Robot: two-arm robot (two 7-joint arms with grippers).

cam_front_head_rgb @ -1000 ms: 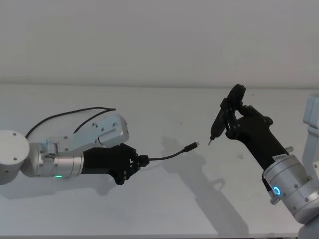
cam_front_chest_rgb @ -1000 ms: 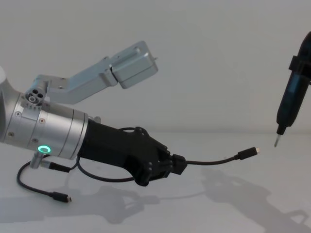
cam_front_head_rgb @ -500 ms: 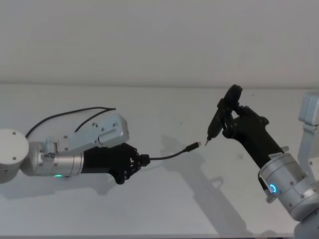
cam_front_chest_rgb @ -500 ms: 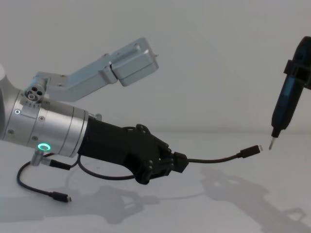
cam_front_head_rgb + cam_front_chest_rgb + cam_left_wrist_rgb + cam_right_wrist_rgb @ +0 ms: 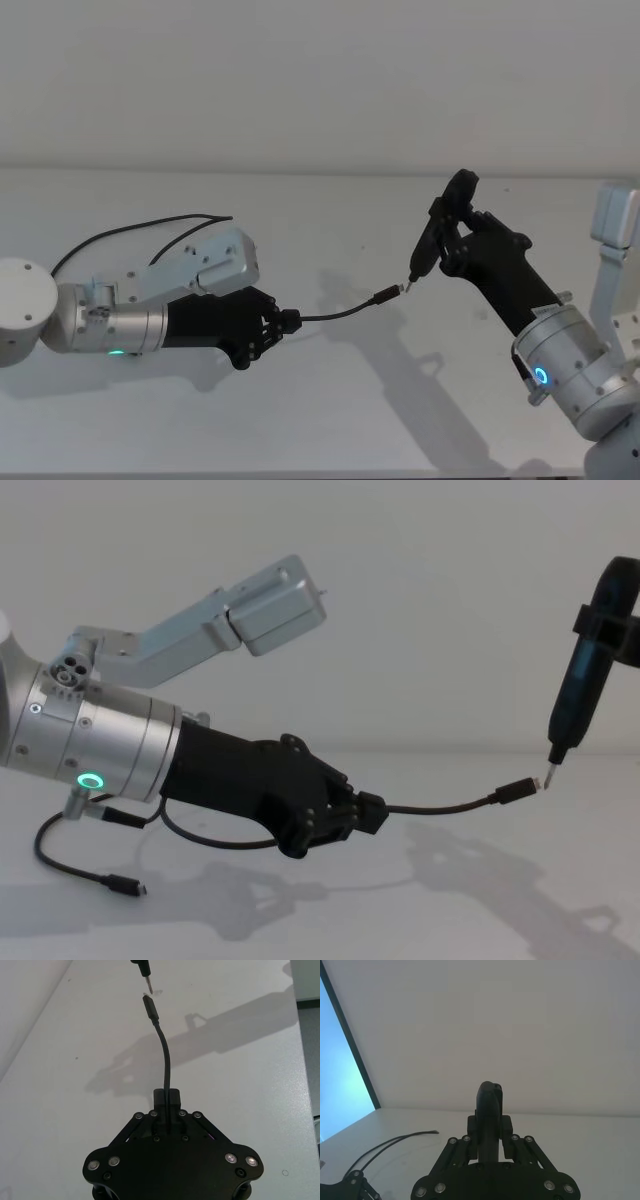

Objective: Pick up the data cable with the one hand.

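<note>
My left gripper (image 5: 283,322) is shut on the data cable (image 5: 335,312), a thin black cord held above the table. A short free length arcs from the fingers to a small plug (image 5: 385,295) with a silver tip. The rest of the cable (image 5: 215,842) loops under the left wrist, and its other plug (image 5: 125,885) lies on the table. In the left wrist view the cable (image 5: 166,1060) curves out of the shut gripper (image 5: 166,1097). My right gripper (image 5: 452,238) is shut on a dark pen-like tool (image 5: 435,240), whose thin metal tip (image 5: 549,779) is just short of the plug (image 5: 515,791).
The white table (image 5: 330,400) stretches in front of both arms, with a plain white wall behind. A slack stretch of cable (image 5: 130,230) curves along the table behind the left arm. A pale grey block (image 5: 618,215) at the right edge is part of the right arm.
The right arm has carried the pen-like tool leftward and down, so its tip is now close to the cable's plug. The left gripper and the cable have barely moved.
</note>
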